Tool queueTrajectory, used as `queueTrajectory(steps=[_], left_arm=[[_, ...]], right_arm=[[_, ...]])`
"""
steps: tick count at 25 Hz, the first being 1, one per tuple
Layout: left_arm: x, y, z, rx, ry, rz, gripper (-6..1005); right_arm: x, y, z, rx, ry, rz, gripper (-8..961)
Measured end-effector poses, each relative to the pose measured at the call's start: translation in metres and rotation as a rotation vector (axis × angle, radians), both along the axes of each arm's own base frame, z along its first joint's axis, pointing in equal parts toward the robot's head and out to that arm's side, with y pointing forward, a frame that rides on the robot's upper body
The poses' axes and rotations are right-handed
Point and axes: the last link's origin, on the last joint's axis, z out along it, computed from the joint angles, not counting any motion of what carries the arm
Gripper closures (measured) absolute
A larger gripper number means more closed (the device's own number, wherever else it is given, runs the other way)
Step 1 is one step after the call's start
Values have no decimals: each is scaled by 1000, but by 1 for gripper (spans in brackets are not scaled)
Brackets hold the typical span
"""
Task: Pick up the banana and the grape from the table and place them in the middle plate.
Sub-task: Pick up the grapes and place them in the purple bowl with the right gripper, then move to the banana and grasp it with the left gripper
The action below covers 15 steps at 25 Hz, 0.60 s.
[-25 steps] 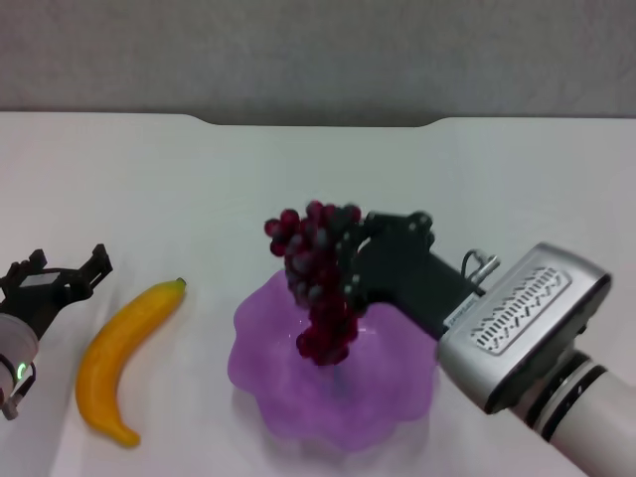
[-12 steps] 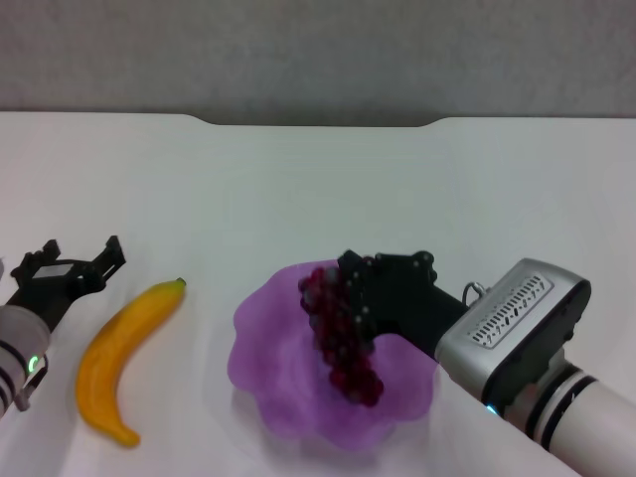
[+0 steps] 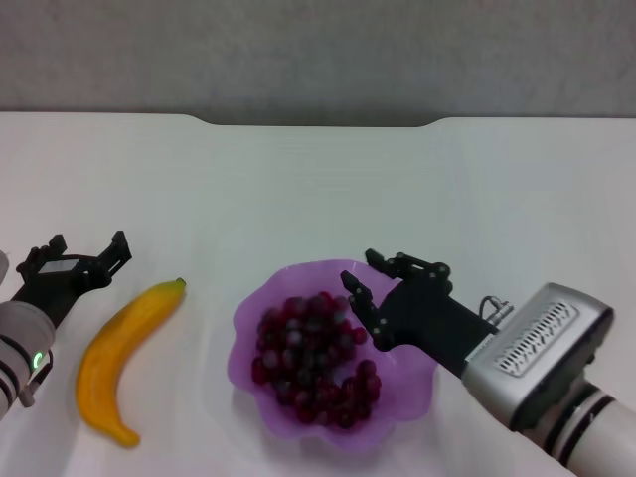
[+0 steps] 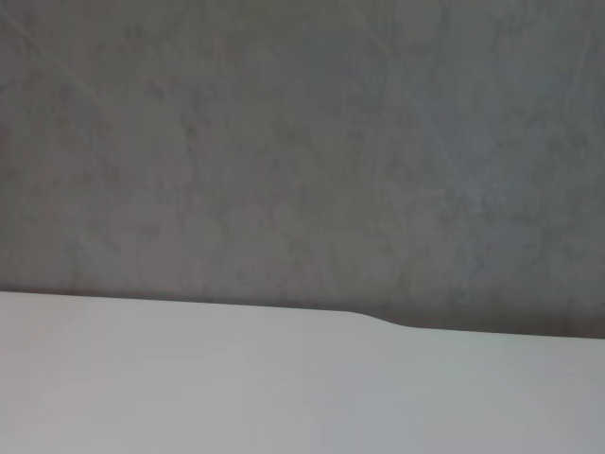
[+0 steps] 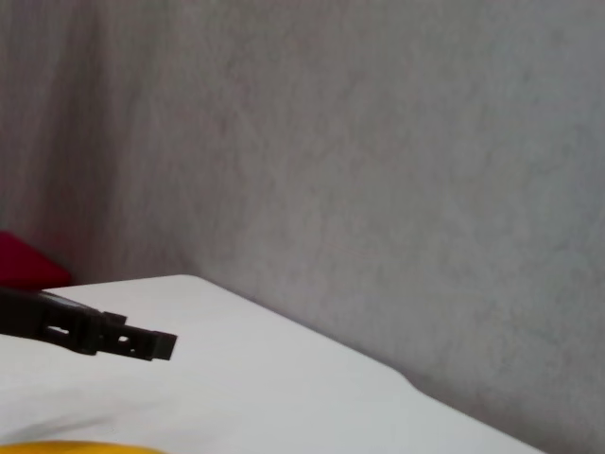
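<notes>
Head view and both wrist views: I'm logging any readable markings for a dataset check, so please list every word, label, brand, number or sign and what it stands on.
None: no readable text in any view.
The right arm's silver housing bears only a pattern of slots, no lettering.
The left arm shows a small green light, no sign.
The banana, the grape, the middle plate and the table carry no label.

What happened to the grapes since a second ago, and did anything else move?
The right gripper lowered the grapes into the plate and let go; it now sits open by the plate's right rim. The left gripper crept forward, closer to the banana, and is open. The banana and the plate stayed where they were on the table.
</notes>
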Motion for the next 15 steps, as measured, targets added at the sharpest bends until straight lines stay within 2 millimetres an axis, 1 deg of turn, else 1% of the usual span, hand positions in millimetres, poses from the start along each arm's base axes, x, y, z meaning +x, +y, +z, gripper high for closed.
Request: queueTrajectory(steps=[5,9,11,15], left_arm=[[-1,0,2,7,-3,5,107],[-4,-1,2,8,0,12,107],[-4,-1,2,7,1,13,107],[-3,-1,3,8,2,10,107]], right_arm=[[16,0,10,44,73,-4,647],[29,-2,28,107,161,29,486],[40,0,39,160,191,-3,404],[74,7,63,276,202,-119,237]])
